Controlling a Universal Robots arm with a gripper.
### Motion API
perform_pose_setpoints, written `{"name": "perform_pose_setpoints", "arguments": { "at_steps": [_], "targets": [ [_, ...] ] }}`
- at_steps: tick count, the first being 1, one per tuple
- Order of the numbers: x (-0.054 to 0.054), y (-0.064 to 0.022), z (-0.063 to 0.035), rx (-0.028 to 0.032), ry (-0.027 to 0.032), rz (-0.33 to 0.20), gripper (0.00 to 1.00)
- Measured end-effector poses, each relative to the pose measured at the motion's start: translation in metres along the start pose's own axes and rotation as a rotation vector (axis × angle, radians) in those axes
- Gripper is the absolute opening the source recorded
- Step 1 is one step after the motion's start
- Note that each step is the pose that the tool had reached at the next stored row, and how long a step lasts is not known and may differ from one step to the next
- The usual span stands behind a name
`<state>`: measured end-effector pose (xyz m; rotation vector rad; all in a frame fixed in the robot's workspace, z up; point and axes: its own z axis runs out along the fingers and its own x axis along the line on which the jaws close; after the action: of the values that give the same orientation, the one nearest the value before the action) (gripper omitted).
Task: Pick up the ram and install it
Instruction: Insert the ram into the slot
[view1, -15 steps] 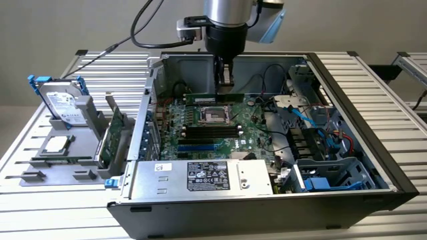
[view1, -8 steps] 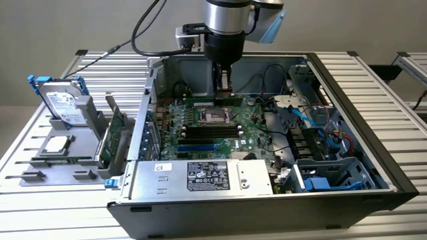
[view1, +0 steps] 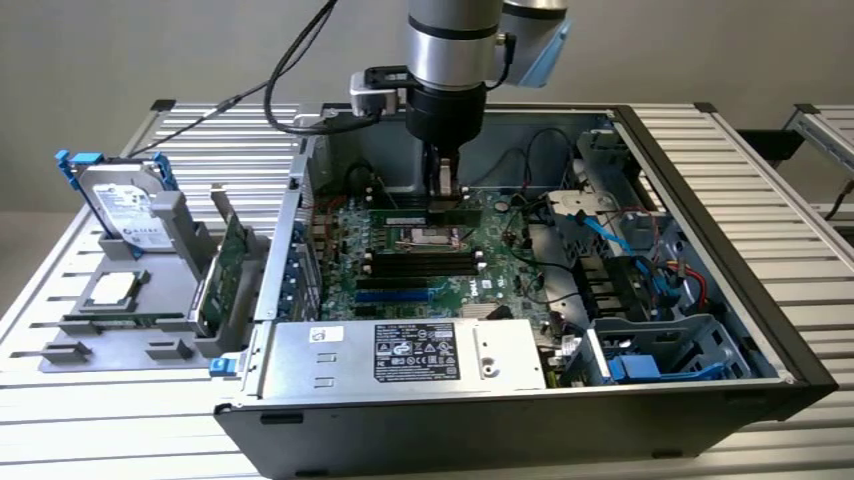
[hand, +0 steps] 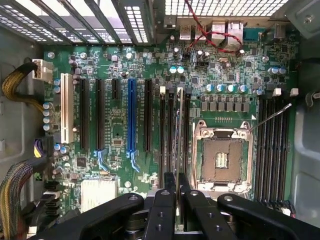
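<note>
Soft, even light fills the computer case (view1: 534, 435), shadows faint; white glare burns through the vent grille (hand: 225, 6) bordering the motherboard (hand: 150, 60).

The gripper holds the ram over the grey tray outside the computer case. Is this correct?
No, the place is wrong. The gripper holds the ram inside the computer case, over the black slots beside the CPU socket. The wrist view shows it.
</note>
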<state>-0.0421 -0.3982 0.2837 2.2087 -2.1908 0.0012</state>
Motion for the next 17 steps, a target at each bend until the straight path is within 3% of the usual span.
{"name": "perform_pose_setpoints", "arguments": {
  "at_steps": [17],
  "targets": [
    [0.005, -0.0004, 0.0309, -0.0002, -0.0003, 0.012, 0.14]
  ]
}}
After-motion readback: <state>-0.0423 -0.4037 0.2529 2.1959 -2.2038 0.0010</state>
